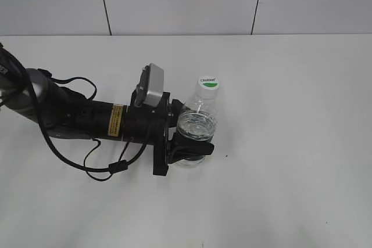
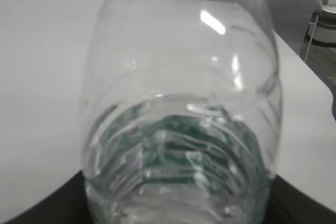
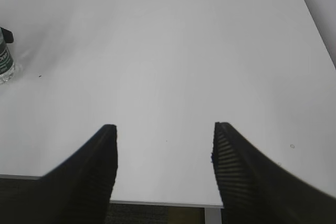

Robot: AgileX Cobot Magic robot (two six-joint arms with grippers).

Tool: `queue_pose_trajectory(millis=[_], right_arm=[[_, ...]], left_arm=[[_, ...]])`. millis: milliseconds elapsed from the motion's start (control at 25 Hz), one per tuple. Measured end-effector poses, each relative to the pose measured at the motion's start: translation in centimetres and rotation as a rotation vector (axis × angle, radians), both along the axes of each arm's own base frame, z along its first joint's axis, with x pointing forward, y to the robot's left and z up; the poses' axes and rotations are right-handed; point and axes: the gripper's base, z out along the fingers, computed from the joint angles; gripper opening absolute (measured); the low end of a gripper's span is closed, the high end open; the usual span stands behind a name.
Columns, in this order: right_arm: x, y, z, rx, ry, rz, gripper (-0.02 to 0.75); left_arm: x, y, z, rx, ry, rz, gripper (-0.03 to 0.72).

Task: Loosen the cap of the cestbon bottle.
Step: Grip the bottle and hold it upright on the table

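I have the small clear plastic cestbon bottle (image 1: 196,125) standing upright a little left of the middle of the white bench (image 1: 290,143), well away from every edge. My left gripper (image 1: 192,146) is clamped round its lower body, over the dark green label band. The small round white screw cap (image 1: 208,82) with its green top patch is on the neck, untouched.

My right gripper (image 3: 164,166) hangs spread wide and empty near the bench's right edge, far from the bottle, which barely shows at that camera's left margin.

My worries: the hold sits low, so I judge twisting the cap could tip or spin the bottle in the jaws. The thin wall may buckle under a harder squeeze, pushing water out once the seal breaks.
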Motion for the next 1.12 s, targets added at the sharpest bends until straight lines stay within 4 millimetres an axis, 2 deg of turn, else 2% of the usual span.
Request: queue_pose_trajectory(millis=[520, 640, 880, 1120], right_arm=[[0.3, 0.0, 0.5, 0.013, -0.006, -0.005, 0.443], [2.1, 0.4, 1.3, 0.023, 0.075, 0.001, 0.443], [7.9, 1.4, 3.5, 0.064, 0.307, 0.023, 0.443], [13.0, 2.5, 4.9, 0.12, 0.444, 0.042, 0.443]], left_arm=[[0.4, -0.1, -0.5, -0.042, 0.025, 0.079, 0.406], [0.5, -0.1, -0.5, -0.043, 0.026, 0.088, 0.406], [0.6, -0.1, -0.5, -0.047, 0.029, 0.111, 0.406], [1.1, 0.0, -0.5, -0.056, 0.039, 0.161, 0.405]])
